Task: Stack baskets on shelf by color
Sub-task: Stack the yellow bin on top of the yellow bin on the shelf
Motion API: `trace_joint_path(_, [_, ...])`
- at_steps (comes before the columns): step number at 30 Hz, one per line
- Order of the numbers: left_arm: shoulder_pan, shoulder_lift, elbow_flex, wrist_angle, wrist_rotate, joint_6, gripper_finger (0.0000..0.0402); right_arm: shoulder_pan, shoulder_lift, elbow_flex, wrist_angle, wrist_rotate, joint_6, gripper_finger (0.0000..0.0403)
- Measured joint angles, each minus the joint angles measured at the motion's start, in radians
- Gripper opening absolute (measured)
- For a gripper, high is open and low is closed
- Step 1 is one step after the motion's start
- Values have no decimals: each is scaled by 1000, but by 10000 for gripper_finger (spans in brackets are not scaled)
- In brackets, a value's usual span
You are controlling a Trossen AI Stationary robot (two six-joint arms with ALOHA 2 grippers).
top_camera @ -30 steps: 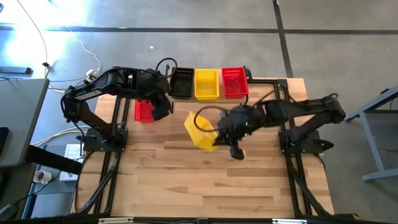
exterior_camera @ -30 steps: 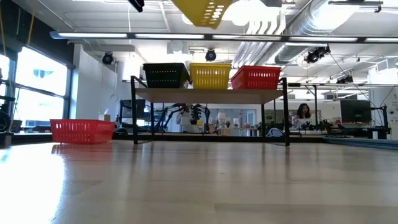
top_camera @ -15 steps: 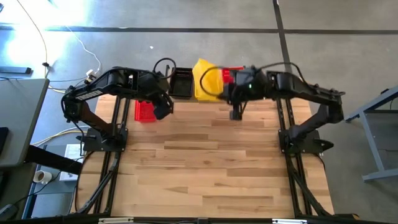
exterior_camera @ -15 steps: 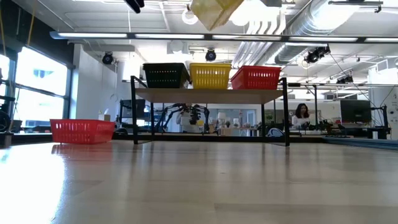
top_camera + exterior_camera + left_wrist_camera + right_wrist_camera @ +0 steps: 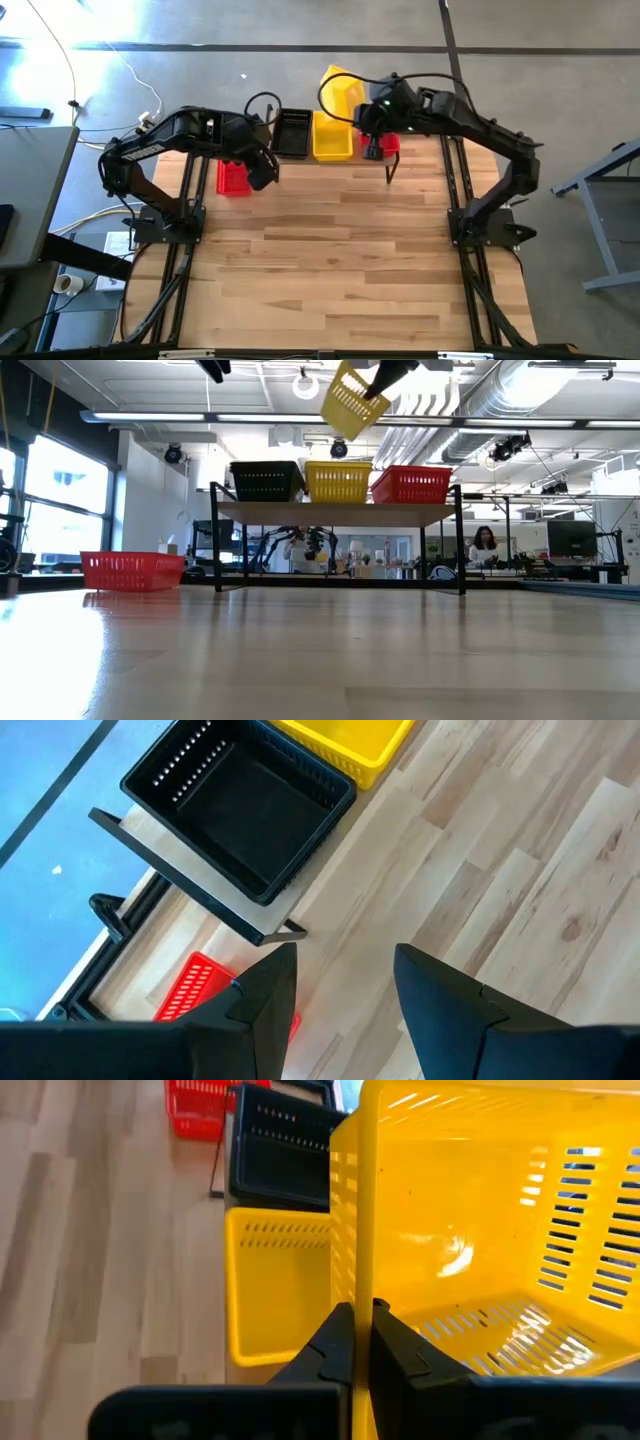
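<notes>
High view shows the right arm stretched across to the far edge of the table (image 5: pixel 340 280), its right gripper (image 5: pixel 362 112) pinched tight on the wall of a yellow basket (image 5: pixel 338 88) — tilted and held in the air above the shelf (image 5: pixel 338 512). In the right wrist view the fingers (image 5: pixel 335 1342) clamp the thin yellow rim, with the basket's perforated inside facing the camera.

The left arm is folded near the shelf's left end; the left gripper (image 5: pixel 340 982) hangs with its jaws apart, holding nothing, above the table just beside a red basket (image 5: pixel 231 178) that sits alone on the tabletop.

On the shelf stand a black basket (image 5: pixel 293 133), a second yellow basket (image 5: pixel 332 137) and another red basket (image 5: pixel 411 484), side by side — the red one partly hidden under the right arm from above.

From the low view the near tabletop lies bare wood; behind it is a bright room with ceiling ducts, and a person (image 5: pixel 486 544) far off.
</notes>
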Motion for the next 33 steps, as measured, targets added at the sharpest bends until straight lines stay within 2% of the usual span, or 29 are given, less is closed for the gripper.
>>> trace_joint_path(7, [0, 0, 0, 2, 0, -28, 159, -10, 121, 149, -136, 21, 50, 0])
trace_joint_path(14, [0, 0, 0, 3, 0, -56, 159, -3, 194, 264, -239, -36, 158, 0])
trace_joint_path(21, [0, 0, 0, 3, 0, -76, 159, 19, 239, 257, -269, -50, 160, 0])
trace_joint_path(33, [0, 0, 0, 3, 8, -76, 159, 27, 330, 256, -307, 2, 159, 0])
